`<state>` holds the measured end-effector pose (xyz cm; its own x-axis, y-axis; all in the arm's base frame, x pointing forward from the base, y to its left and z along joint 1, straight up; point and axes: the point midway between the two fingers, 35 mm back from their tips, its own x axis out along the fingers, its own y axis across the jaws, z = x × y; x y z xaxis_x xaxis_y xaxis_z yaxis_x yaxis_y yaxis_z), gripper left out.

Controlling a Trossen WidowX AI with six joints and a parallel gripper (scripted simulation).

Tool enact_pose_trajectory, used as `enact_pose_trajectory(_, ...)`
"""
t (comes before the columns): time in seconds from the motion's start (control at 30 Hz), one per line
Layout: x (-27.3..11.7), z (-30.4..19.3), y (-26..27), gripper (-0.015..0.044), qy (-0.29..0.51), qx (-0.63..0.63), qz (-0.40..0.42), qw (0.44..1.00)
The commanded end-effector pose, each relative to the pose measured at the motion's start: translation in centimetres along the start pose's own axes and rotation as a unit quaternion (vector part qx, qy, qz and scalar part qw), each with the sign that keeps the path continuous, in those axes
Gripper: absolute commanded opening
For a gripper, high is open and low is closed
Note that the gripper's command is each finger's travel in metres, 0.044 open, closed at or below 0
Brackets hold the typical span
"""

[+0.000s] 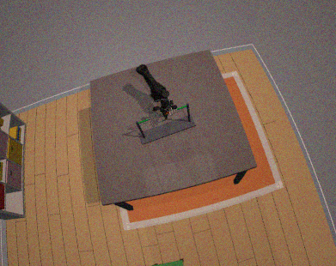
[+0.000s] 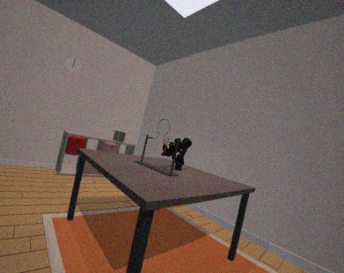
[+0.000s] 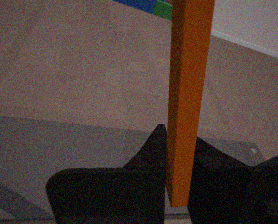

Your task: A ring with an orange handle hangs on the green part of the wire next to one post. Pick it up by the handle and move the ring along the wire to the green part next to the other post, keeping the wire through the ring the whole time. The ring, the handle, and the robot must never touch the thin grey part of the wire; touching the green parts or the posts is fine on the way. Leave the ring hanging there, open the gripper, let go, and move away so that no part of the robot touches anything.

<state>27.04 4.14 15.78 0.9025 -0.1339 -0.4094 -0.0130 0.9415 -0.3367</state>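
One orange handle (image 3: 188, 105) in the hand (image 3: 167, 130), ring (out of frame) unseen.

Looks like a playroom or child's room: beside the dark table (image 1: 170, 166) (image 2: 165, 176), an orange rug (image 1: 170, 204) (image 2: 179, 249) underneath, pale plank flooring around, and cubby shelves (image 1: 18, 216) (image 2: 61, 154) with colourful bins well apart.

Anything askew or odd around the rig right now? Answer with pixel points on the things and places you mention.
Nothing stands out: both posts (image 1: 189, 113) (image 2: 144, 149) look upright on their base (image 1: 166, 131) (image 2: 156, 168), and the fingers grip the orange handle (image 3: 187, 100).
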Motion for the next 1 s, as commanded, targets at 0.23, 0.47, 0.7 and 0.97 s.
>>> enact_pose_trajectory(0.23,-0.4,0.2,3.4,-0.0150,0.011,0.084,0.043,0.996)
enact_pose_trajectory(0.47,-0.7,0.6,4.9,-0.0150,0.013,0.114,0.059,0.992)
enact_pose_trajectory(0.7,-0.9,0.9,6.0,-0.0150,0.013,0.130,0.067,0.989)
enact_pose_trajectory(0.97,-1.2,1.1,7.0,-0.0150,0.013,0.138,0.070,0.988)
